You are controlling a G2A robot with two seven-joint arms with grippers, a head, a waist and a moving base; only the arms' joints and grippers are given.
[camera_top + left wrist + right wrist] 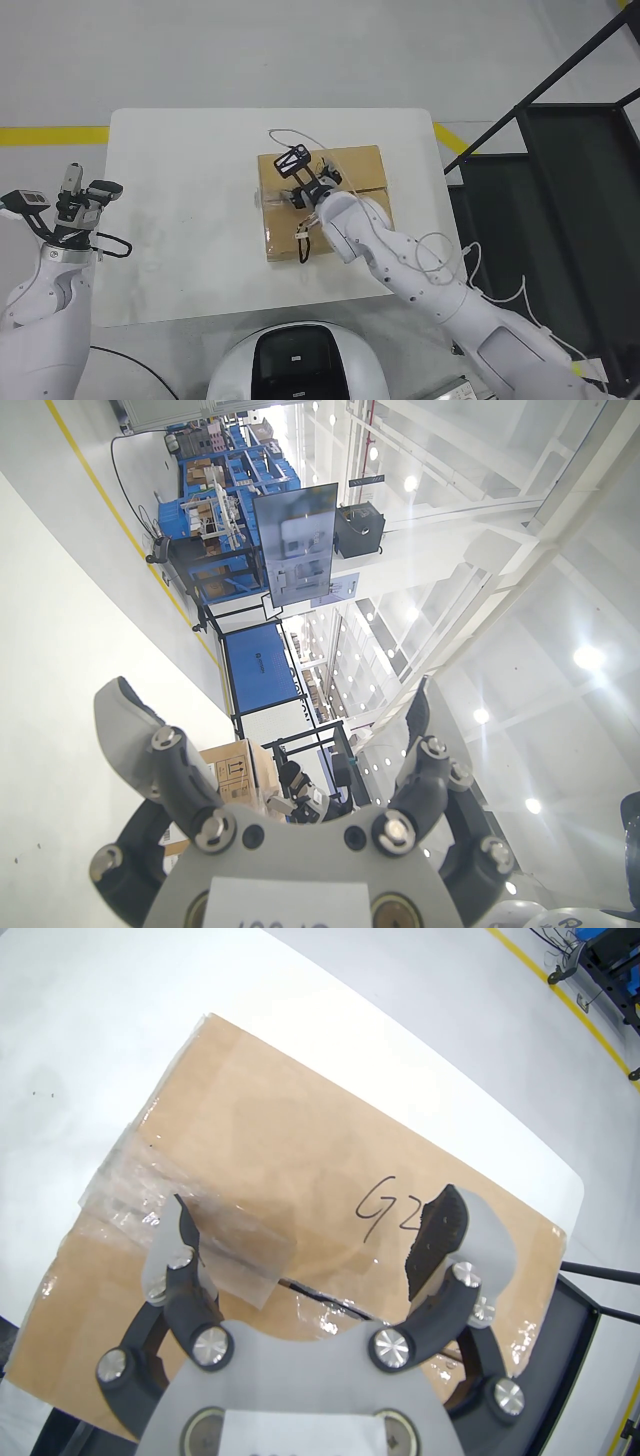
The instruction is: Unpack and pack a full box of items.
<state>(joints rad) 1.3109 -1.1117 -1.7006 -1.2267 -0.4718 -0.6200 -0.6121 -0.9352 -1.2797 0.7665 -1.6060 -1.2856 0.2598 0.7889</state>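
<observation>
A closed brown cardboard box lies on the white table, right of its middle. Clear tape runs along the top seam of the box, and one loose end of it lifts off by a narrow dark gap in the seam. My right gripper hovers open just above the box top, its fingers spread wide over the seam with nothing between them. My left gripper is off the table's left edge, open and empty, pointing out toward the room.
A black metal frame and steps stand close beside the table's right edge. A thin white cable loops over the table just beyond the box. A yellow line marks the floor at the left.
</observation>
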